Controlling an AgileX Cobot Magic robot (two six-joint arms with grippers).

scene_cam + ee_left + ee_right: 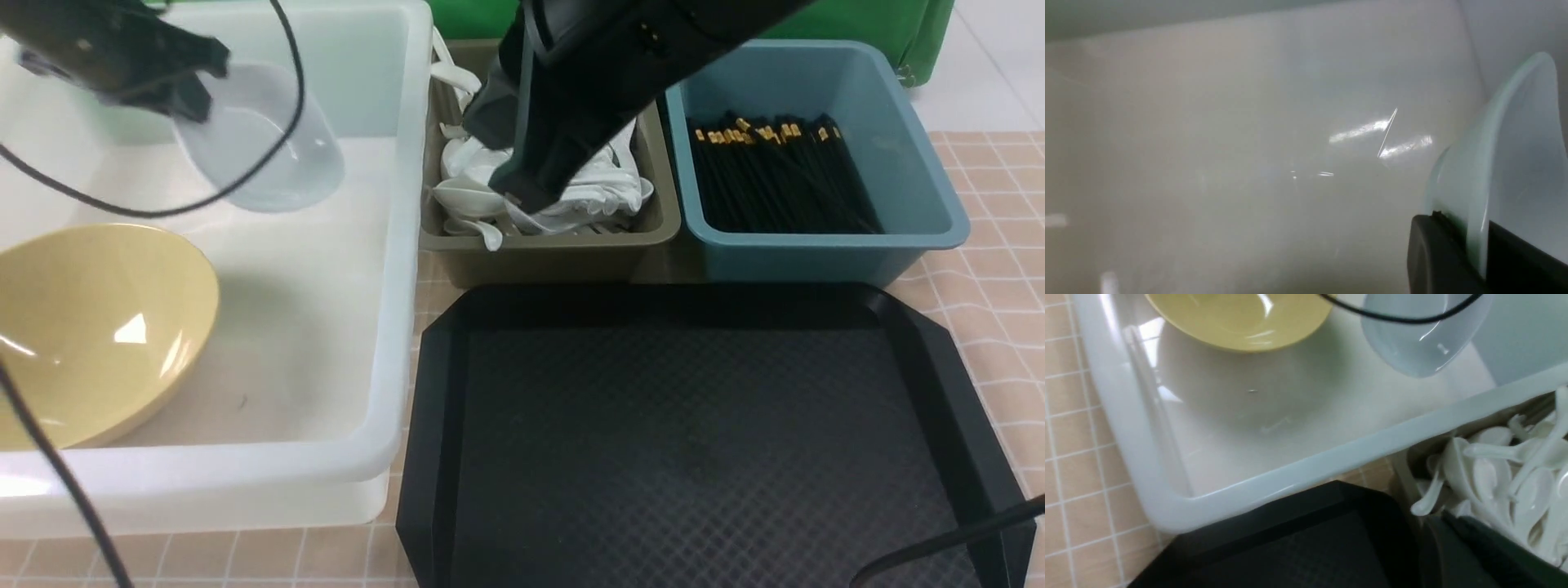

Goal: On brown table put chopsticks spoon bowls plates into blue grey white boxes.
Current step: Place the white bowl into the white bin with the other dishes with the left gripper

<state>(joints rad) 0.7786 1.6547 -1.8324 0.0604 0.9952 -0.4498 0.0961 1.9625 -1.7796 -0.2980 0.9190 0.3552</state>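
**Snapshot: left claw (194,98) grips white dish (261,147) in white tub (392,245); right claw (518,196) above grey bin (563,245)**

Clock positions are read off the front view.

- Left claw, 10 o'clock: clamped on the white dish's rim. The left wrist view shows dark fingers (1437,253) pinching the rim from both sides. The dish hangs tilted, hollow side toward the camera, inside the white tub near its far end. Can't tell whether its low edge touches the tub floor.
- Yellow bowl (90,327), 8 o'clock: in the same tub at the near-left end, tipped with its opening up and toward the camera. It sits apart from the dish.
- Black cable (290,98) loops across in front of the dish.
- Right claw, 12 o'clock: closed, tip above the grey bin and clear of the heap of spoons (604,196). Can't tell whether a spoon is pinched, because the arm covers the tips. The right wrist view shows spoons below the claw body.
- Chopsticks (775,175), 1 o'clock: bundled in the blue bin (816,253), gold bands at the far end.
- Grey bin stands between the tub and the blue bin, just beside each.
- Black tray (694,425), 6 o'clock: on the tabletop (1004,245), just in front of both bins and beside the tub's right wall.
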